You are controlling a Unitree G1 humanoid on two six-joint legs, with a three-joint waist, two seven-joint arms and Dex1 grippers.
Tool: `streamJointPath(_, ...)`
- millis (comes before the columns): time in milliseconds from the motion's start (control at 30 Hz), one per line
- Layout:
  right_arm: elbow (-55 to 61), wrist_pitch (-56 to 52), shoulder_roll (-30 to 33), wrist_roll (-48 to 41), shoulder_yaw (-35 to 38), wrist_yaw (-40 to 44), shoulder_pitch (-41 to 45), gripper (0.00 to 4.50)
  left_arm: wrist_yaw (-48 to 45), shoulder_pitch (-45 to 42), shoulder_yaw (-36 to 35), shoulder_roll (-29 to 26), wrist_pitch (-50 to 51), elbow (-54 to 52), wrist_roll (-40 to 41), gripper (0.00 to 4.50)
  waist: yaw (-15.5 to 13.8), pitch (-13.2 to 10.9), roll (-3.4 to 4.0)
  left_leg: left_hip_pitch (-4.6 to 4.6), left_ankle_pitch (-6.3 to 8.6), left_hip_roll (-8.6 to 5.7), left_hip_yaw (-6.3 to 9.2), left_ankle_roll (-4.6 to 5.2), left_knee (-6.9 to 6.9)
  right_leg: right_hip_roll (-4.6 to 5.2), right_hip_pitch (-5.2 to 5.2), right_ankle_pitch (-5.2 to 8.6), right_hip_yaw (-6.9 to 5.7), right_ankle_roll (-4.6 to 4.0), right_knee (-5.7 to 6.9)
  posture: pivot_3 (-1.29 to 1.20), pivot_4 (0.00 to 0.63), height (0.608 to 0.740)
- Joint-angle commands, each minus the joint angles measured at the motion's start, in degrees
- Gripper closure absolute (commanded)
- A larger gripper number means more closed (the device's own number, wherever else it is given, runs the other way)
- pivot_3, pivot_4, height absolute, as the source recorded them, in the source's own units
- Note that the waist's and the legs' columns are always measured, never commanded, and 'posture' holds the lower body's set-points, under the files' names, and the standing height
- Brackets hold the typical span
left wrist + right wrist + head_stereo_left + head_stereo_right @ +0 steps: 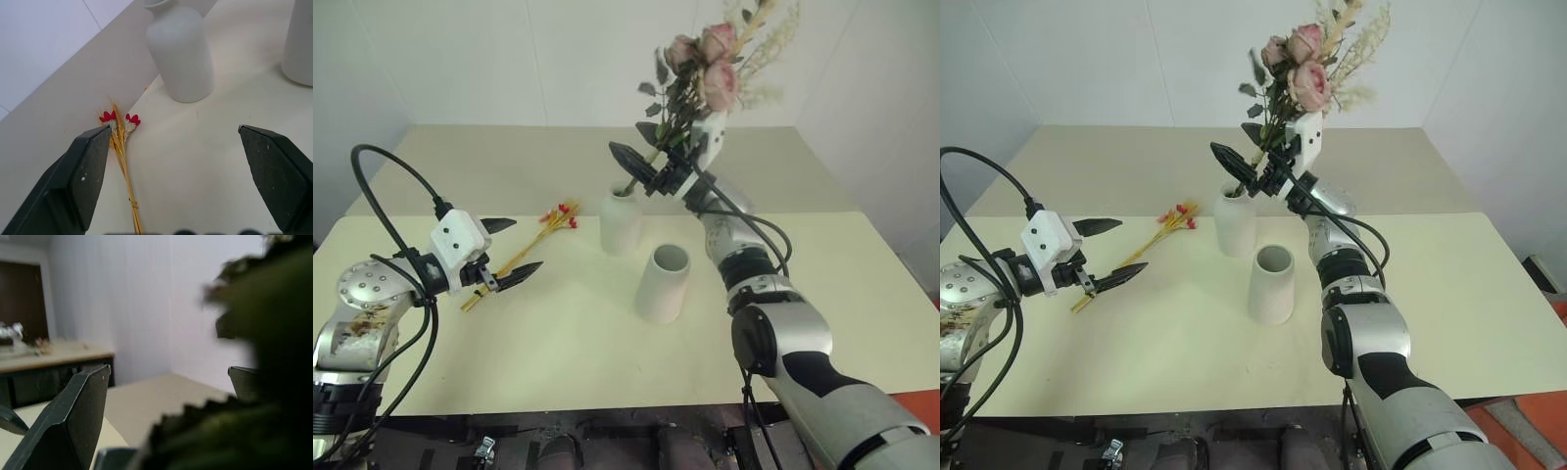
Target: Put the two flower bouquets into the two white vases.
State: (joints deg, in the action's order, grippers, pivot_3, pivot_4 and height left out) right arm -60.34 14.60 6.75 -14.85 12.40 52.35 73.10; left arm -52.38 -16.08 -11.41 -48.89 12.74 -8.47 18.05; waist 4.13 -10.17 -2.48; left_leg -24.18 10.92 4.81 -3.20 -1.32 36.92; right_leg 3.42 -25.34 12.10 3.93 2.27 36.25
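The bouquet of pink roses (705, 69) stands upright with its stems in the mouth of the bottle-shaped white vase (621, 223). My right gripper (651, 162) is open just above that vase's neck, its fingers on either side of the stems. In the right wrist view, blurred green leaves (264, 382) cover one finger. The tapered white vase (663, 284) stands empty, nearer to me and to the right. The yellow stalks with red tips (543, 232) lie flat on the table, left of the vases. My left gripper (514, 248) hovers open over their lower ends, holding nothing.
The cream table (558, 343) ends in a dark front edge close to me. A second tabletop (509, 157) joins it behind the vases, up to the white wall. A black cable (382, 206) loops above my left arm.
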Motion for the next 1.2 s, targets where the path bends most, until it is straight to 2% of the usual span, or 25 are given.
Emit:
streamJointPath(33,-0.7,0.3,1.1,1.7,-1.4,-2.5,3.8,0.02,0.8,0.6,-1.0,0.3,-0.8,-1.6,0.0,0.0,-0.1,0.0,0.0,0.0,0.0,0.0,0.0,0.0,0.0,0.0,0.0,0.0,0.0,0.0,0.0,0.0,0.15,0.74)
streamJointPath(167,-3.0,-0.1,2.1,3.7,-2.8,-3.5,6.2,0.02,1.4,1.5,-1.1,0.6,-0.7,-2.3,-0.1,0.0,-0.2,0.0,0.0,-0.01,0.0,0.0,0.0,0.0,0.0,0.01,0.01,0.0,0.0,0.0,-0.01,0.0,0.15,0.74)
streamJointPath(300,-3.3,0.4,2.0,5.6,-5.3,-0.5,6.9,0.02,2.1,2.1,-1.4,0.8,-0.5,-2.9,0.0,0.0,-0.2,0.0,0.0,-0.02,0.0,0.0,0.0,0.0,0.0,0.01,0.01,0.0,0.0,0.0,-0.02,0.0,0.15,0.74)
streamJointPath(433,-3.4,0.7,2.8,9.3,-8.6,-2.2,6.3,0.02,3.0,2.8,-1.6,0.9,0.4,-4.0,0.1,0.0,-0.1,0.0,0.0,-0.02,0.0,0.0,0.0,0.0,0.0,0.01,0.0,0.0,0.0,0.0,-0.01,0.0,0.15,0.74)
streamJointPath(667,-6.1,-2.7,9.6,16.7,-14.3,-2.9,3.8,0.02,4.0,3.9,-1.8,0.4,1.4,-5.0,-0.3,0.0,-0.6,0.0,0.0,-0.02,0.0,-0.01,0.0,0.0,0.0,0.02,0.02,0.0,0.0,0.0,-0.04,0.0,0.15,0.74)
streamJointPath(833,-2.5,-1.0,13.9,14.1,-12.8,4.4,0.7,0.02,3.9,2.8,-1.6,0.2,2.0,-4.9,-0.2,0.0,-0.5,0.0,0.0,0.01,0.0,-0.01,0.01,0.0,0.0,0.0,0.03,0.0,0.0,-0.01,0.0,0.0,0.15,0.74)
streamJointPath(967,4.9,-0.7,18.7,9.2,-9.9,11.8,-4.0,0.02,4.9,1.8,-2.3,0.2,2.6,-4.8,-0.3,0.0,-0.7,0.0,0.0,0.03,0.0,-0.02,0.0,0.0,0.01,0.01,0.09,0.0,0.0,0.0,-0.04,0.0,0.15,0.74)
streamJointPath(1033,10.3,-2.6,21.9,5.7,-7.7,15.8,-6.7,0.02,8.5,1.1,-1.6,0.1,3.7,-5.2,-3.5,0.0,-0.8,0.0,0.04,0.01,0.0,-0.02,0.01,0.0,0.01,0.01,0.07,0.0,0.0,0.0,-0.04,0.0,0.15,0.74)
streamJointPath(1200,21.3,-8.7,27.3,-0.7,-4.4,19.8,-11.8,0.02,10.3,-1.8,-1.0,0.7,8.3,-4.6,-3.1,0.0,-1.3,0.0,0.07,0.06,0.0,-0.01,-0.01,0.0,0.01,0.0,0.08,0.01,0.01,0.0,-0.01,0.0,0.15,0.74)
